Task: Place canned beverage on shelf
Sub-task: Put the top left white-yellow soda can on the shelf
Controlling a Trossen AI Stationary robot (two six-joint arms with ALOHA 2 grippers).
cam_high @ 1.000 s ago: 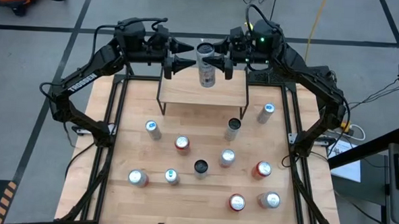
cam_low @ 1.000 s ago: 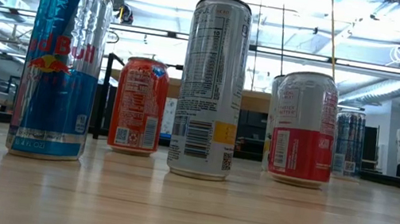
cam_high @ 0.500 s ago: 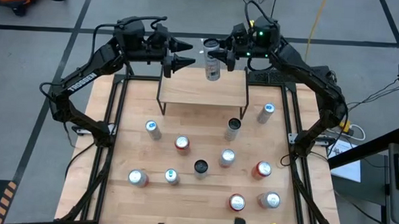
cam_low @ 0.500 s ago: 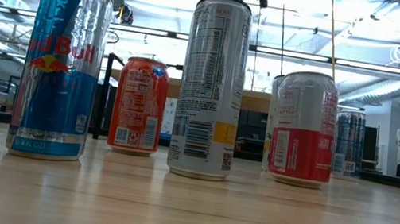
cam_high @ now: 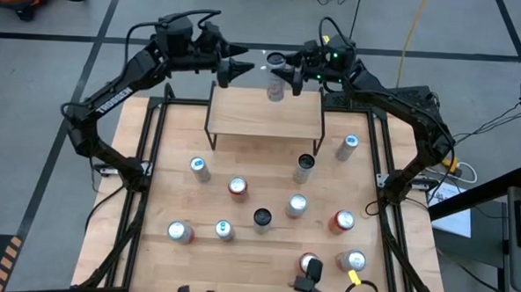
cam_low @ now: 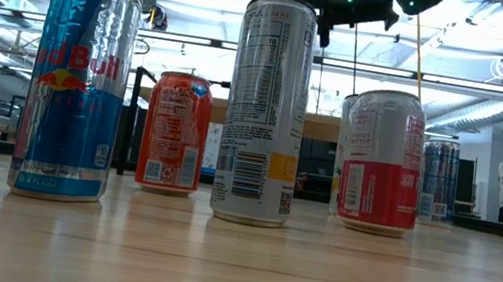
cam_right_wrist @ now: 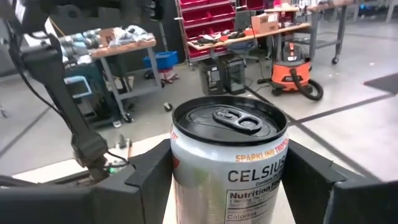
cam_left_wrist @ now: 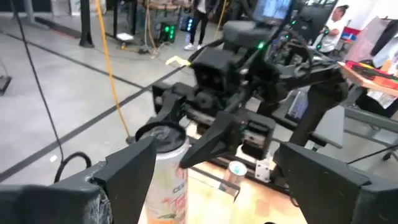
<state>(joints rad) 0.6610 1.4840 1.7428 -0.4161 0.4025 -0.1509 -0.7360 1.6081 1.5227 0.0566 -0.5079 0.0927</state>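
Right gripper point(cam_high: 281, 75): my jaws pinch the can point(cam_high: 275, 83) at its sides, a finger on either flank as my right wrist view shows; the can stands upright with its tab end up.
Can: a silver Celsius, held in the air over the back edge of the shelf point(cam_high: 266, 124), not resting on the wood as far as I can tell.
Left gripper point(cam_high: 233, 70): jaws spread and holding nothing, just beside the can on its other side, fingertips pointed at it but apart from it.
Progress: I judge the pick and the carry done; lowering, setting down and letting go are left. No can stands on the shelf yet.
Left on table: about ten other cans stand on the table point(cam_high: 172, 142) in front of the shelf, all upright.
Shelf room: the whole top looks bare, so I can put the can anywhere along it.
Edges: the can hangs near the rear rim, so I should bring it forward over the wood before lowering, or it could tip off the back.
Clearance: my two grippers face each other close across the can; the left should back off to give the right room to open.
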